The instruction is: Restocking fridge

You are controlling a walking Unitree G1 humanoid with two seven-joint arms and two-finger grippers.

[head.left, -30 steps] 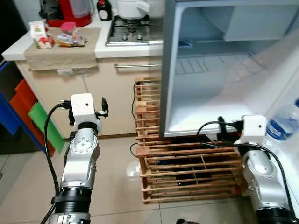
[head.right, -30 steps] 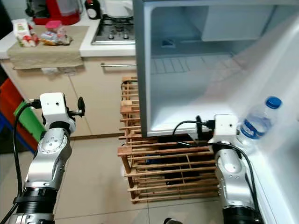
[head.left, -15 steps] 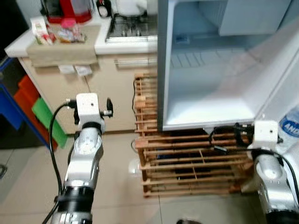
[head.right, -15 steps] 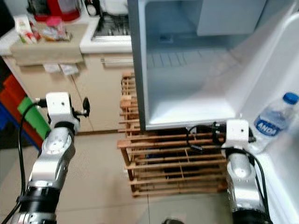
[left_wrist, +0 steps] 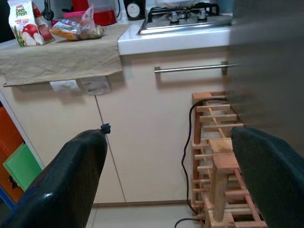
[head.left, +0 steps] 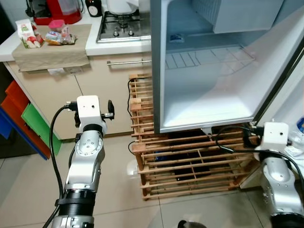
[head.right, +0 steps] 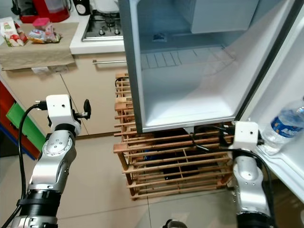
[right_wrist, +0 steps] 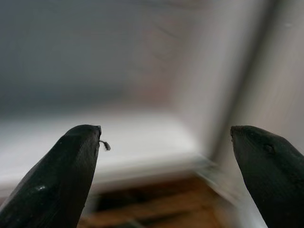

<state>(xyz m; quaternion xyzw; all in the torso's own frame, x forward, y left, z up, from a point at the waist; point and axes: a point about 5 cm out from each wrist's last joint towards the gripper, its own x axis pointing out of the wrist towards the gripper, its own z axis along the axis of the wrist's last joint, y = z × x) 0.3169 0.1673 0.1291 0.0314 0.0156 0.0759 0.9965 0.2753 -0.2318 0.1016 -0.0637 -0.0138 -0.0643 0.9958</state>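
The open fridge (head.left: 209, 95) stands ahead on the right, its inside bare apart from a wire shelf (head.left: 204, 57). Its door (head.right: 280, 85) swings out to the right, and a water bottle (head.right: 286, 124) with a blue label stands in the door shelf. On the counter at the far left, a juice carton (head.left: 26, 34) and snack packets (head.left: 59, 37) lie on a beige cloth. My left gripper (left_wrist: 166, 137) is open and holds nothing, facing the cabinet front. My right gripper (right_wrist: 164, 133) is open too, just under the fridge's lower front edge.
A wooden slatted rack (head.left: 190, 161) carries the fridge, and a black cable (head.left: 130, 92) runs down its side. A gas hob (head.left: 122, 26) and a red appliance (head.left: 52, 9) sit on the counter. Orange, green and blue bins (head.left: 33, 128) lean at the left.
The whole view has shifted, so the camera has moved; the fridge now sits further left and the bottle further right in the picture. Both arms keep their raised poses with nothing held.
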